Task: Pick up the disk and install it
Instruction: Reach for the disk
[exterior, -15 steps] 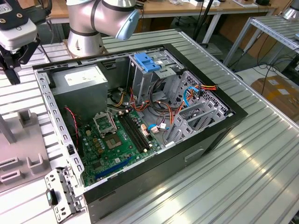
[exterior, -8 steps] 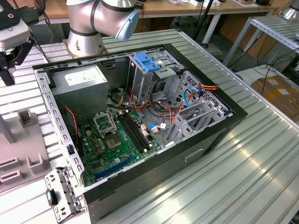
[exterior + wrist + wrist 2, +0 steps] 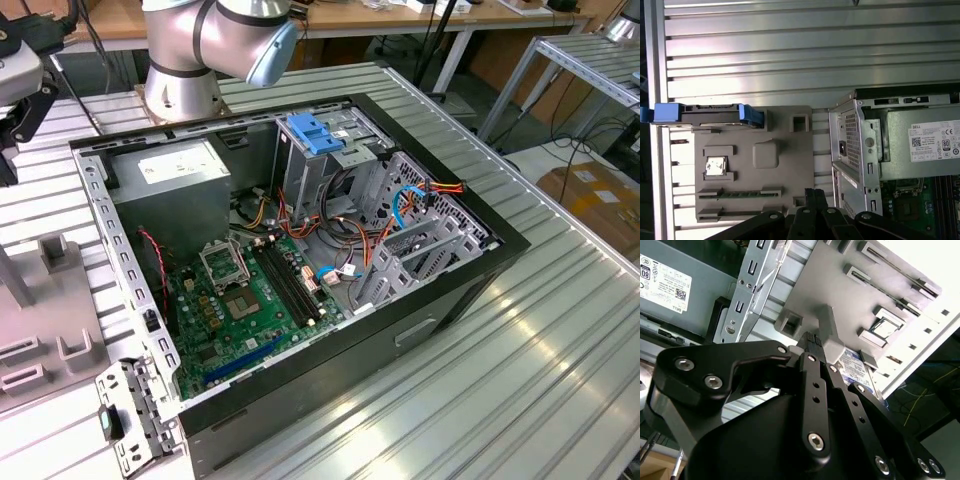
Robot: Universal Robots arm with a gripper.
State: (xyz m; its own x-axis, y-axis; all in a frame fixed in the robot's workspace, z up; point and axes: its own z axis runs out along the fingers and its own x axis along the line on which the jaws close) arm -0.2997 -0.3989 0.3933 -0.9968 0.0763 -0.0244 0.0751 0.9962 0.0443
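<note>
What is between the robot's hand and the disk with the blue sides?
In the first wrist view, the grey parts holder lies between the hand and the disk, and the holder's raised square block sits right on that stretch.

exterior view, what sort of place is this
Probably a robotics lab or workshop: a robot arm stands on a ribbed aluminium table beside an open computer case, with workbenches behind.

- Ribbed silver aluminium worktop (image 3: 790, 60): bare metal with a soft sheen.
- Flat grey plastic fixture plate (image 3: 790, 165): matt and smooth.
- Flat rectangular disk (image 3: 705, 115): glossy blue plastic side rails.
- Black metal claw (image 3: 812, 342): satin finish, bright steel screws.
- Open black computer case (image 3: 420, 340): bare perforated steel inside.
- Grey metal power-supply box (image 3: 175, 185): white paper sticker.
</note>
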